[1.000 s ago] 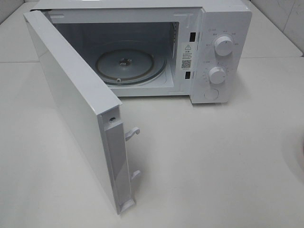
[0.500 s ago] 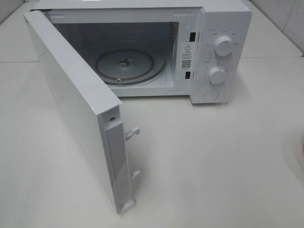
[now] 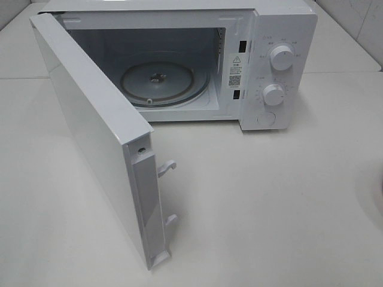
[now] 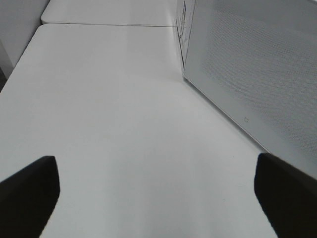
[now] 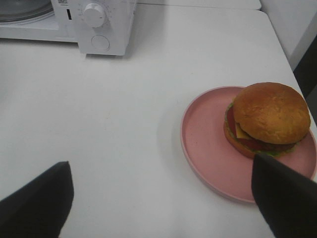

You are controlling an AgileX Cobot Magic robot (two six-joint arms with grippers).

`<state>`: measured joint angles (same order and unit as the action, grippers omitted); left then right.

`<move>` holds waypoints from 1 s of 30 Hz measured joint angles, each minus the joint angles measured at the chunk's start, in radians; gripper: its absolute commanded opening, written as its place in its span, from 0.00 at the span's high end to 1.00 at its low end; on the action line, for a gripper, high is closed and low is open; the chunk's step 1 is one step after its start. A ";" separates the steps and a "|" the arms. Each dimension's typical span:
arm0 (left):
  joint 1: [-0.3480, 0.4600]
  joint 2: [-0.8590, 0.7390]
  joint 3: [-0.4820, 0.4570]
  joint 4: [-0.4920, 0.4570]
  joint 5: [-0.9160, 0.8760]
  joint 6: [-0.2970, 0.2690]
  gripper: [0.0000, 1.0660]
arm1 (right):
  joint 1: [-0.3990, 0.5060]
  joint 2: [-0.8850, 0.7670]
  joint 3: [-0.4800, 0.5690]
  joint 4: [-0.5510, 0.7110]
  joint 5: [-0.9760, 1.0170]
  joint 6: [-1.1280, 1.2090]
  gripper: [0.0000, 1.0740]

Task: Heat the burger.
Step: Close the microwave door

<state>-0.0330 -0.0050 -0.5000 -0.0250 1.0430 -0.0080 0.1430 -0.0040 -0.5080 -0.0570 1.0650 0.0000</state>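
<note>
The microwave stands at the top of the high view with its door swung wide toward the lower left, so the cavity and its glass turntable are bare and ready to take food. That fits the job: the oven is opened, and what remains, as I judge it, is to bring the burger in, shut the door and set the dials.

The burger sits on a pink plate at the right of the right wrist view, on the table well apart from the microwave, whose control panel shows at the upper left of that view. In the high view only a faint pale pink curve shows at the right edge; the burger itself is out of that frame.

The right gripper hangs low over the table, its fingers spread wide and holding nothing; one dark finger overlaps the plate's near rim in the picture. The left gripper is likewise spread wide and empty, beside the outer face of the open door.

Nothing lies between plate and cavity. The open door stands on the left, away from the plate's path, but its latch hooks jut out on the door's edge.
</note>
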 measured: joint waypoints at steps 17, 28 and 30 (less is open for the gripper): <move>0.000 0.000 0.000 0.000 0.000 0.000 0.06 | -0.133 0.000 0.003 0.000 -0.001 0.000 0.12; 0.000 0.000 0.000 0.000 0.000 0.000 0.06 | -0.133 0.000 0.003 0.000 -0.001 0.000 0.12; 0.000 0.000 0.000 0.000 0.000 0.000 0.06 | -0.133 0.000 0.003 0.000 -0.001 0.000 0.12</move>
<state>-0.0330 -0.0050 -0.5000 -0.0250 1.0430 -0.0080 0.0100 -0.0040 -0.5050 -0.0570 1.0640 0.0000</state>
